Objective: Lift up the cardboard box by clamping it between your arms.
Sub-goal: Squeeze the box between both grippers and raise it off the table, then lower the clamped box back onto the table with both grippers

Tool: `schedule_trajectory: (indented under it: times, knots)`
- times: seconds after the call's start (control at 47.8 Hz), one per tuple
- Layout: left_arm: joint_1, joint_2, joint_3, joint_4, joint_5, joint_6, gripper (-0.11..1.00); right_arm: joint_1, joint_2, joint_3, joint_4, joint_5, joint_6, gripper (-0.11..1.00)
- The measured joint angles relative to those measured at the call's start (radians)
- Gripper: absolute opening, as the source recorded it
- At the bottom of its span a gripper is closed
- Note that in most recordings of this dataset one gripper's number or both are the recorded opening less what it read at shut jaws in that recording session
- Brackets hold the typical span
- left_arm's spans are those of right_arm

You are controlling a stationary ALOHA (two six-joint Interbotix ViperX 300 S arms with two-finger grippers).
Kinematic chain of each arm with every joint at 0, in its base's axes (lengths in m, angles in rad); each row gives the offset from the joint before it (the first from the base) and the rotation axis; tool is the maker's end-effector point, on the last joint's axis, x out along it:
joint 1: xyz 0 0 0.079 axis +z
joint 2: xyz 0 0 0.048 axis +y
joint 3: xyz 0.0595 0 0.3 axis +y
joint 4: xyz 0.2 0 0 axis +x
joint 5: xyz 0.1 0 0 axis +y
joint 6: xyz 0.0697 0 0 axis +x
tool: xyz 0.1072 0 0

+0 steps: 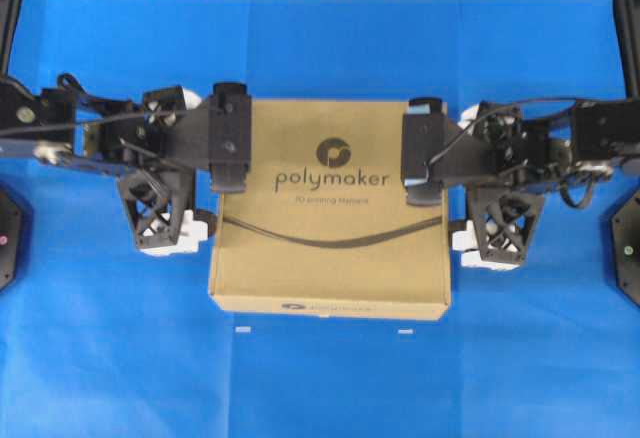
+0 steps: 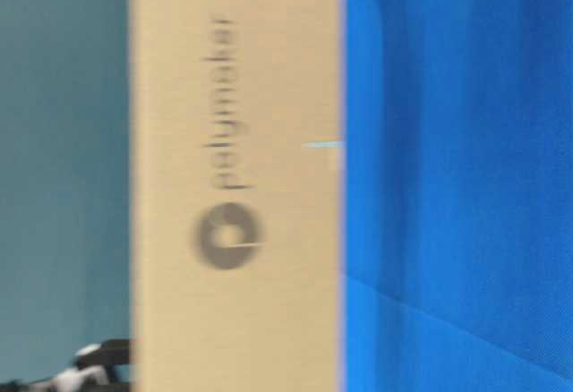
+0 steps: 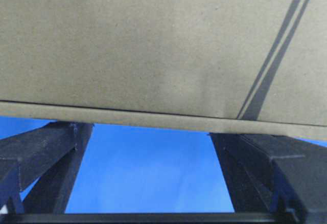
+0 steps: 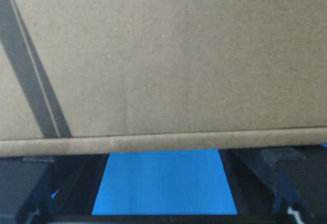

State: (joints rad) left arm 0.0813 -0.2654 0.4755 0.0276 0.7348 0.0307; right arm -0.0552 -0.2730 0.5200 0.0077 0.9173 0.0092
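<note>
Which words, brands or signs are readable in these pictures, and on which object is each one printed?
"polymaker", beside a dark round logo: on the top face of the cardboard box, overhead view.
"polymaker", blurred but readable, with the same round logo: on the box's side face, table-level view.
Small line under the top "polymaker": too small to read.
Small print on the box's front edge, overhead view: too small to read.
Both wrist views: no text, only plain cardboard with a dark printed line.

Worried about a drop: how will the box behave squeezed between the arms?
The box looks stiff, flat-sided cardboard, so it probably holds shape. Smooth faces may slip. The left gripper and right gripper sit toward the far edge, so the near edge may sag.
</note>
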Motion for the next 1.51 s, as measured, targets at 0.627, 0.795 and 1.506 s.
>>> schedule_trajectory:
  times: [0.627, 0.795, 1.506]
  knots:
    - [-0.006, -0.044, -0.212, 0.000, 0.216, 0.000, 0.89, 0.002, -0.021, -0.249, 0.000, 0.270, -0.012, 1.00]
    - [-0.003, -0.044, -0.213, 0.000, 0.219, 0.014, 0.89, 0.000, -0.021, -0.247, 0.000, 0.270, -0.012, 1.00]
    - [0.003, 0.048, -0.100, 0.000, 0.092, 0.020, 0.89, -0.023, -0.003, -0.025, -0.003, 0.064, -0.067, 1.00]
